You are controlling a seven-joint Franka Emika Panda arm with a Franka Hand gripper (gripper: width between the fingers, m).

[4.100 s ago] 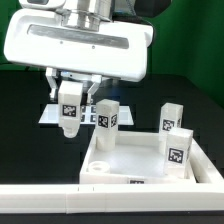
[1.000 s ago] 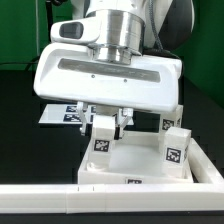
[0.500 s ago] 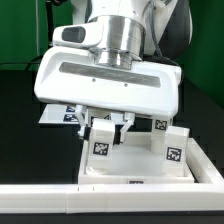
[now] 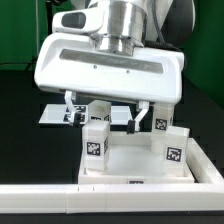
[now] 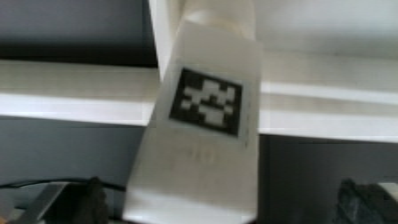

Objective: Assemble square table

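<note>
Now the hand [image 4: 108,112] is spread wide, fingers [image 4: 70,103] clear on both sides of 1 leg [image 4: 95,141], gripping nothing. That leg stands upright in the tabletop's [image 4: 140,166] corner nearest the exterior view's left, tag facing the camera. 2 more legs stand at the exterior view's right; the front leg [image 4: 173,146] is upright. Tabletop sits on the black counter [image 4: 25,130] behind the white border bar [image 4: 60,199]. Wrist view: tagged leg [image 5: 199,120] close up.

The tabletop [image 4: 135,165] is plain white, and each leg [image 4: 96,141] on it is a white block carrying a square black-and-white tag [image 4: 95,148]. The marker board [image 4: 62,113] is white with black-and-white tags, lying on a black table [image 4: 25,140]. The bar [image 4: 60,203] along the near edge is white, and the backdrop [image 4: 20,30] at far left is green.
</note>
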